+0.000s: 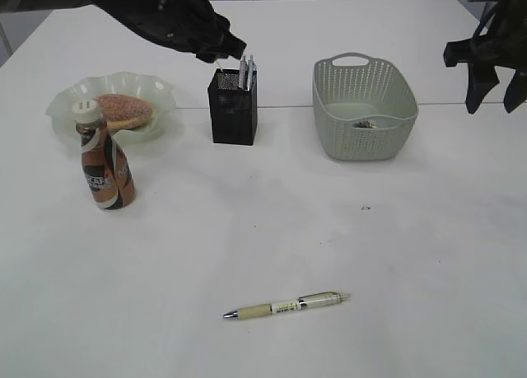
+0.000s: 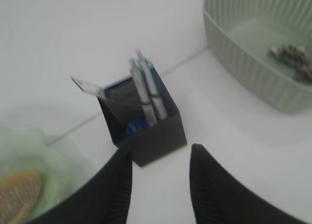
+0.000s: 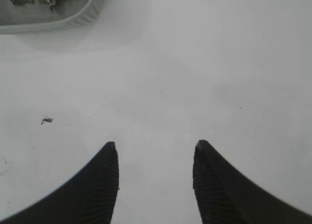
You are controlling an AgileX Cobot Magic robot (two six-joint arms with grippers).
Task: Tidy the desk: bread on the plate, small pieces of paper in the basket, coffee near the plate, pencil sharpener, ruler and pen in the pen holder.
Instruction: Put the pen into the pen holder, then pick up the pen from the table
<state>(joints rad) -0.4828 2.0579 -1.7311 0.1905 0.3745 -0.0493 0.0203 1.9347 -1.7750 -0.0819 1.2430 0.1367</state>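
Observation:
The bread (image 1: 125, 110) lies on the green glass plate (image 1: 158, 87), and the coffee (image 1: 104, 157) stands just in front of it. My left gripper (image 1: 235, 49) hangs open and empty just above the black pen holder (image 1: 232, 108). In the left wrist view the pen holder (image 2: 156, 136) holds two pale grey sticks (image 2: 146, 94), a clear strip that looks like the ruler (image 2: 88, 86) and something blue (image 2: 137, 128). The pen (image 1: 286, 305) lies on the desk (image 1: 428, 271) near the front. Paper scraps (image 1: 365, 123) lie in the basket (image 1: 362, 106). My right gripper (image 3: 156, 146) is open over bare desk.
A tiny scrap (image 3: 47, 120) lies on the desk in front of the basket (image 3: 73, 20), also seen as a speck (image 1: 366, 207) in the exterior view. The right arm (image 1: 486, 61) hangs at the far right edge.

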